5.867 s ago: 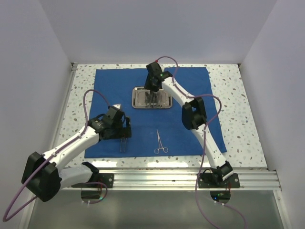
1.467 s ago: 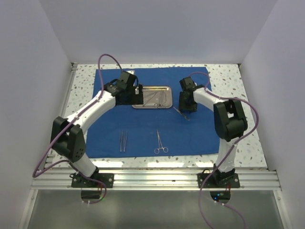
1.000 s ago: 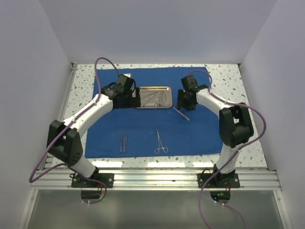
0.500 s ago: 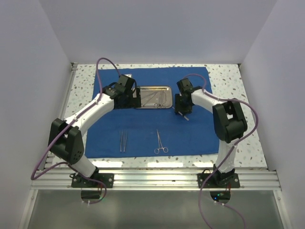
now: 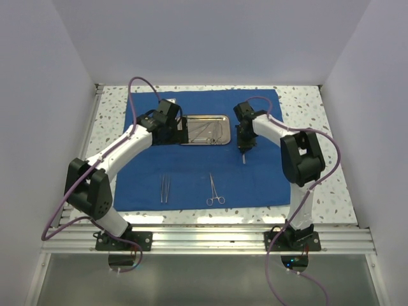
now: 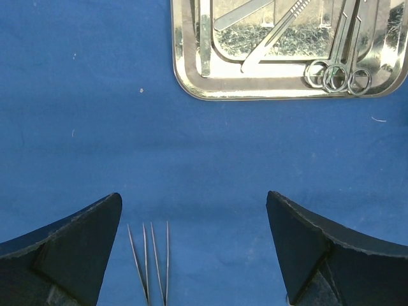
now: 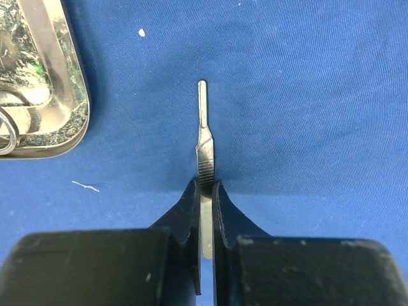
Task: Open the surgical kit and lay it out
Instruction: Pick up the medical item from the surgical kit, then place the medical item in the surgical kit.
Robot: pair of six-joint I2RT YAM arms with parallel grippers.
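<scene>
Blue wrap (image 5: 146,172) spread flat: done. Tweezers (image 5: 165,189) and ring-handled forceps (image 5: 215,190) laid out at 6 o'clock of steel tray (image 5: 227,131). Right gripper (image 7: 204,188) clamped on scalpel handle (image 7: 203,121), at 4 o'clock of tray. Left gripper (image 6: 193,204): jaws apart, empty. Several instruments (image 6: 331,70) yet to leave tray.

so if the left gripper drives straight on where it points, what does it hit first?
Most likely bare blue cloth: the open left gripper aims down at the stretch between the tweezers and the steel tray, with nothing standing in that line. How far above the cloth it is, I can't tell.
</scene>
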